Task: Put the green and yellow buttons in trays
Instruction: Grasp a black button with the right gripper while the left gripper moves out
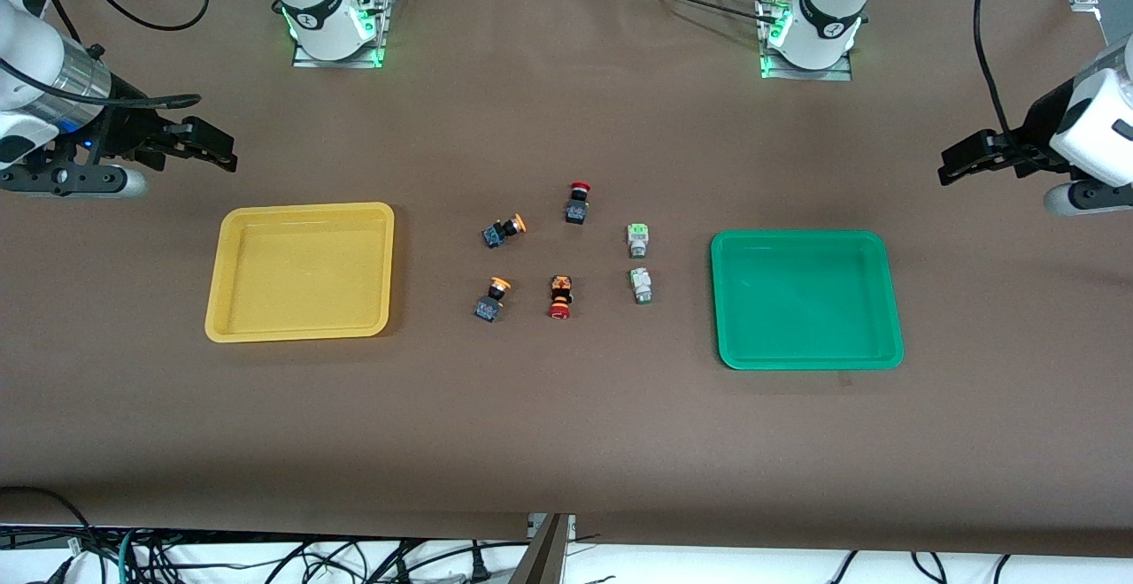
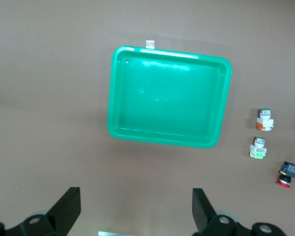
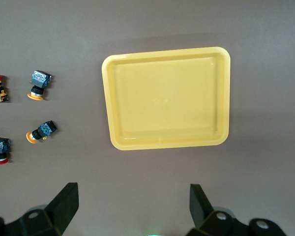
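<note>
Between the yellow tray (image 1: 301, 271) and green tray (image 1: 805, 299) on the desk (image 1: 566, 425) lie all six buttons, well apart from both claws. The yellow-capped buttons (image 1: 504, 231) lie tipped over, as do the green-capped buttons (image 1: 639, 240). The left claw (image 1: 954, 164) and right claw (image 1: 221, 149) hover spread, holding nothing.

Two red-capped switches, black-bodied (image 1: 577, 203) and orange-bodied (image 1: 559, 295), on brown table (image 1: 566, 442)

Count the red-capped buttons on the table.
2. The black red-capped button lies farthest from the front camera of the cluster between the trays; the orange red-capped button lies nearer, between a yellow-capped and a green-capped one. None seems hidden.
</note>
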`<state>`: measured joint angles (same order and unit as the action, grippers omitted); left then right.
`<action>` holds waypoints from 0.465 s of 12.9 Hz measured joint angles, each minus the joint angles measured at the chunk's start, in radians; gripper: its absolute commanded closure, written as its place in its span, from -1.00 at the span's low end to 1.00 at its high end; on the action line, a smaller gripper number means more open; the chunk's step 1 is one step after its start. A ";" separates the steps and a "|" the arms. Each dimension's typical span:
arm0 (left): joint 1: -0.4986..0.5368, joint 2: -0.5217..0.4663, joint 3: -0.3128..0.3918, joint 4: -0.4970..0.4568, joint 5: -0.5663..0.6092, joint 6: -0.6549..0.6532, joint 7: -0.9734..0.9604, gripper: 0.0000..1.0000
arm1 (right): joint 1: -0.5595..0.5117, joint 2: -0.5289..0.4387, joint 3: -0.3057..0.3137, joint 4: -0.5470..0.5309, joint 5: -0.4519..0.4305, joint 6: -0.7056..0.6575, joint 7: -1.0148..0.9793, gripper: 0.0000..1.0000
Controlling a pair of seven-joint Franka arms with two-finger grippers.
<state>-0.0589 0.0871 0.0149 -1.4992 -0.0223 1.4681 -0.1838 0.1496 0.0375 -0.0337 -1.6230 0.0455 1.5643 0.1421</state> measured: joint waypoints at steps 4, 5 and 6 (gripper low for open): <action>0.001 0.014 -0.001 -0.001 0.000 0.000 -0.002 -1.00 | 0.043 0.063 0.004 -0.013 0.000 0.024 0.043 -1.00; 0.000 0.016 -0.001 -0.001 0.000 0.000 -0.002 -1.00 | 0.067 0.107 0.005 -0.018 0.001 0.080 0.100 -0.99; 0.001 0.020 -0.001 -0.003 0.000 0.000 -0.002 -1.00 | 0.096 0.162 0.007 -0.020 0.004 0.147 0.166 -0.99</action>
<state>-0.0584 0.1067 0.0143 -1.5019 -0.0225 1.4682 -0.1853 0.2460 0.1996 -0.0271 -1.6427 0.0499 1.7111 0.3079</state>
